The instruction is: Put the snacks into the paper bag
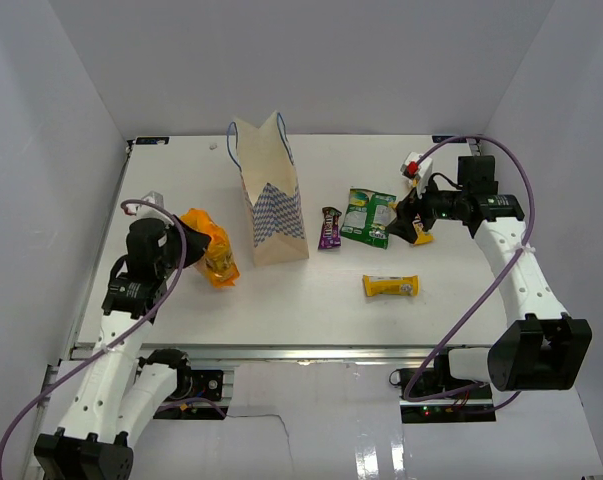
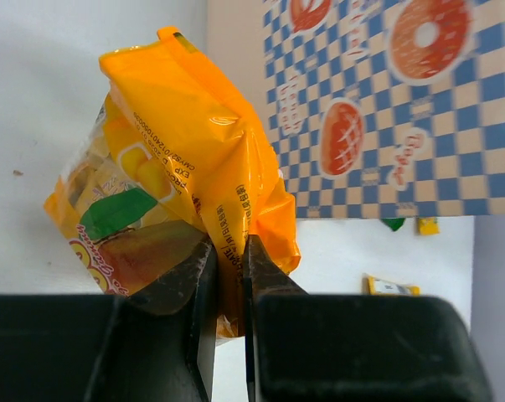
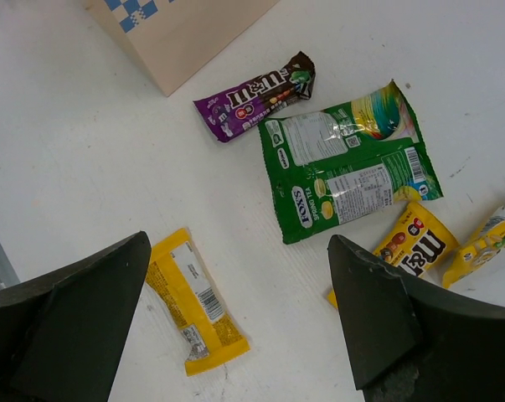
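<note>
While the right hand [image 3: 239,251] hangs spread above the green pouch [image 3: 344,172], the left hand [image 2: 229,251] pinches the orange bag [image 2: 177,142]

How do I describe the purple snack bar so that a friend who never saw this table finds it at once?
Find the upright paper bag near the middle of the table. Just right of its base lies a small purple bar, between the bag and a green pouch. It is the only purple packet; its neighbours are green or yellow.
</note>
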`<state>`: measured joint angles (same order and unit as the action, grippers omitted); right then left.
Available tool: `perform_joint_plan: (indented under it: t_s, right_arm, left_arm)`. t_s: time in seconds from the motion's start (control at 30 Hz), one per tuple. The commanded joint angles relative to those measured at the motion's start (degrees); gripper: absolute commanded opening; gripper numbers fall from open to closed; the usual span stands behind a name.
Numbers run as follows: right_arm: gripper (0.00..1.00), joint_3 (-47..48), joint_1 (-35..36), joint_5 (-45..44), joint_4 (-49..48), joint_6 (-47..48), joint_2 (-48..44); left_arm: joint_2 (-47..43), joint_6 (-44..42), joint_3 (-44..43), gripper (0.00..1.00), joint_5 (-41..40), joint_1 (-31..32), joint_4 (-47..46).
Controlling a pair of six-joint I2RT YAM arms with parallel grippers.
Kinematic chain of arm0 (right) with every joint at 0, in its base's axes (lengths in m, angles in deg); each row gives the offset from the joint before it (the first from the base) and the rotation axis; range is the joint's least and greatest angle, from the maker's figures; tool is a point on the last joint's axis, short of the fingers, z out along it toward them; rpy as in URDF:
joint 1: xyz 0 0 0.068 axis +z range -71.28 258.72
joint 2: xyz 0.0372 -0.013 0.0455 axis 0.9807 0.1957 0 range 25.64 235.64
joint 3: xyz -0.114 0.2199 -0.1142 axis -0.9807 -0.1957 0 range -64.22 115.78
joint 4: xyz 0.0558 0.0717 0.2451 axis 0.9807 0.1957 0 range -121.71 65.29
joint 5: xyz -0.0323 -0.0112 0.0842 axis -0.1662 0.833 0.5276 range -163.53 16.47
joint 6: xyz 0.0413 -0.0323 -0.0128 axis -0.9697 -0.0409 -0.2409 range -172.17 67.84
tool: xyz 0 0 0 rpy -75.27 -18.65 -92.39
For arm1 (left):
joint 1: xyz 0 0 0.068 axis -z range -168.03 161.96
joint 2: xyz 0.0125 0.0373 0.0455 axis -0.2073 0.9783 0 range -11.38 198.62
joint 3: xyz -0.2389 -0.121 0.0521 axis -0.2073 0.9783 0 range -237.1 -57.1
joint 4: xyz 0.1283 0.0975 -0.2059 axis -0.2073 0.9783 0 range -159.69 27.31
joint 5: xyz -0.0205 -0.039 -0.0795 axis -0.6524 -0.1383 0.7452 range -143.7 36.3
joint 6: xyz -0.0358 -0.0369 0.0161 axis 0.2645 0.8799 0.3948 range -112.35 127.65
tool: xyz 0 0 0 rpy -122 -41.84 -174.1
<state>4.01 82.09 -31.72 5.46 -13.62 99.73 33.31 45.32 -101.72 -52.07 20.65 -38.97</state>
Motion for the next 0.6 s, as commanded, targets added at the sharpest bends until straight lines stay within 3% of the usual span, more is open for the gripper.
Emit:
perform_joint_plan:
  t_s: [0.0, 0.27, 0.57]
  right_arm:
    - [0.92, 3.1, -0.3, 1.2, -0.8, 0.0, -0.8]
    - [0.92, 2.8, -0.2, 0.9, -0.6, -0.2, -1.6]
    - [0.92, 1.6, -0.2, 0.6, -1.0, -0.1, -2.3]
  left_arm:
    - [-4.5, 1.7, -2.7, 0.0, 2.9, -0.2, -10.1]
    - [-0.8, -1.0, -14.9, 0.0, 15.6, -0.2, -13.7]
    - [13.7, -5.7, -42.4, 0.0, 26.7, -0.2, -12.3]
